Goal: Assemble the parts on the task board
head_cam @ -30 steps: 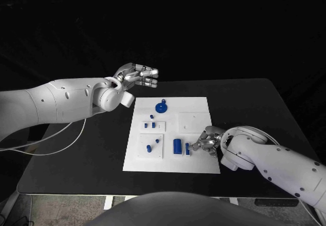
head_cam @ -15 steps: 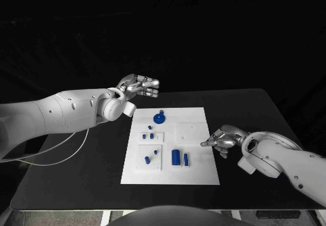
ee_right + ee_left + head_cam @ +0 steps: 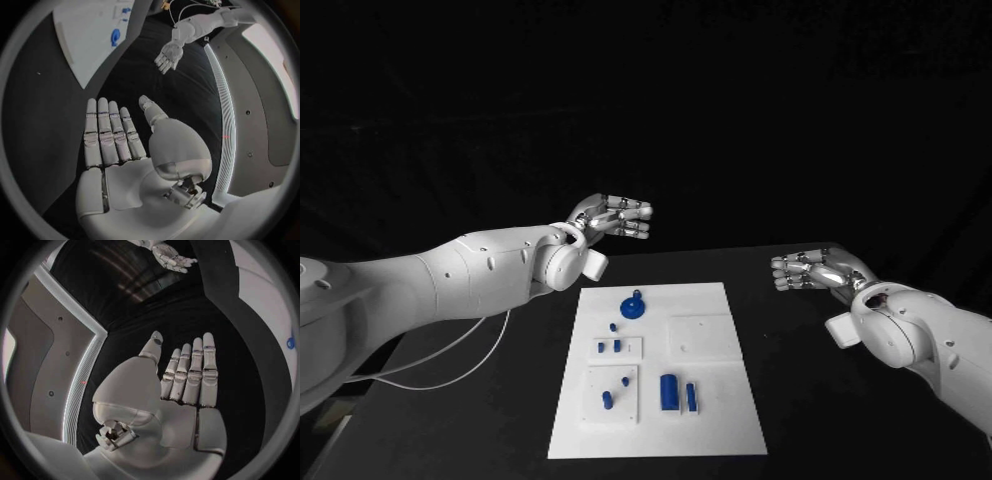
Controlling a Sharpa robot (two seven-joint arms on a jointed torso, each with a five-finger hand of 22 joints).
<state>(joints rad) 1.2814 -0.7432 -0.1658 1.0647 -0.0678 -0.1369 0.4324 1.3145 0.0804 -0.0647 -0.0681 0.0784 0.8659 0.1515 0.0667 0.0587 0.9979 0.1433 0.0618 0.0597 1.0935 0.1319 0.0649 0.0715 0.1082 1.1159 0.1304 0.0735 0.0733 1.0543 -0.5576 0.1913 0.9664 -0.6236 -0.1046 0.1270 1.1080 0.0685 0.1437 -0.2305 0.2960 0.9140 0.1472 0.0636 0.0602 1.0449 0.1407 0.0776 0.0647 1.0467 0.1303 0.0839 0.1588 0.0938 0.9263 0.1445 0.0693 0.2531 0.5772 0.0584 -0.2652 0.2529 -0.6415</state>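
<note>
1. Head view: against the earlier frames, the whole picture had shifted, so the camera had moved. Even so, the right robot hand [image 3: 815, 270] had left its place at the right edge of the task board [image 3: 711, 395] and was raised beyond the board's far right corner, well apart from it. It held nothing, with its fingers released. The left robot hand [image 3: 617, 216] stayed raised past the far left corner of the board, also empty, its fingers loosely bent.

2. Head view, the parts: they lay as before. A round blue part [image 3: 635, 306] sat near the far end of the board, small blue pegs [image 3: 609, 346] stood mid-left, and 2 upright blue cylinders [image 3: 678, 392] stood near the front. Bare black table [image 3: 848, 420] ran along both long edges of the board, wider on the right.

3. Left wrist view: the left robot hand [image 3: 181, 385] showed a flat palm with straight fingers side by side, nothing in it. The right robot hand [image 3: 172, 257] appeared far off, spread and empty.

4. Right wrist view: the right robot hand [image 3: 119, 145] lay flat and open-palmed. The task board [image 3: 87, 40] and its round blue part [image 3: 115, 36] lay beyond the fingertips, apart from them, with the left robot hand [image 3: 167, 57] across the gap.
</note>
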